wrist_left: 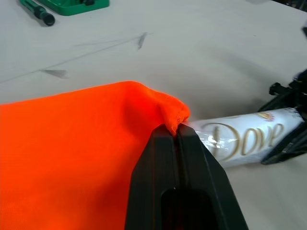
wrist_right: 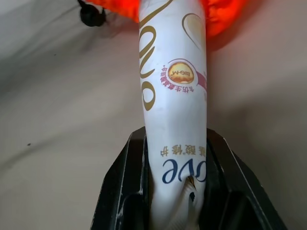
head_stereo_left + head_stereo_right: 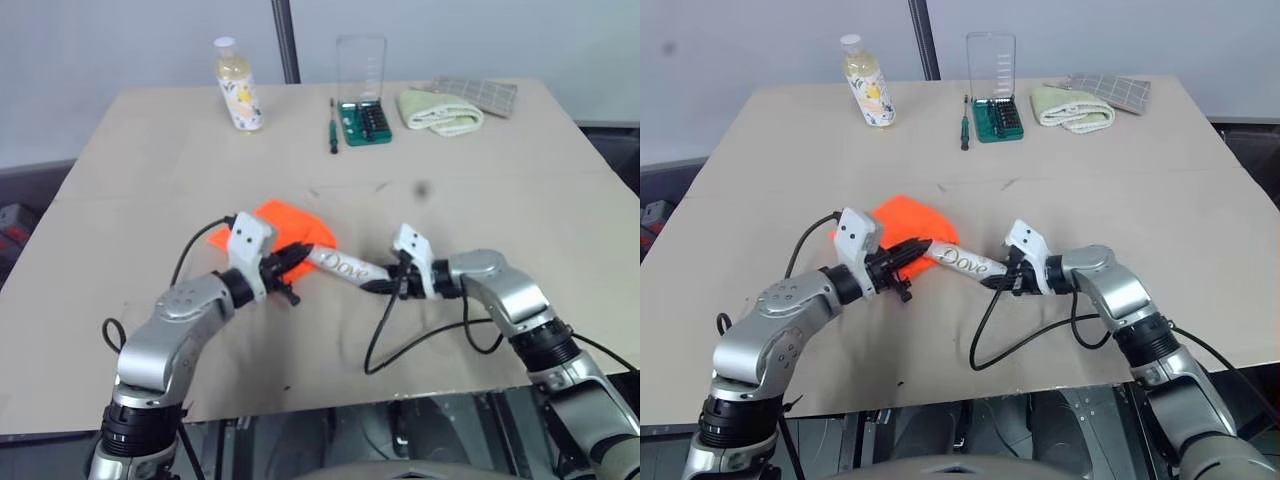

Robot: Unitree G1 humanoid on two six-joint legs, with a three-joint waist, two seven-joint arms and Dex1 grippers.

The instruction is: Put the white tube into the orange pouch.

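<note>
Two grippers engaged above the desk (image 3: 560, 230): left gripper (image 3: 298, 256) pinched shut on the orange pouch (image 3: 295, 225) rim, right gripper (image 3: 385, 281) clamping the white tube (image 3: 345, 267) crimped end, cap at the mouth; insertion step, next pushing the tube straight inside.

white tube (image 2: 172, 96): was glossy plastic, gold print
orange pouch (image 1: 67, 153): was matt woven cloth
table (image 3: 500, 200): was matt, cardboard-like
fingers (image 1: 177, 182): were black matt plastic
</note>
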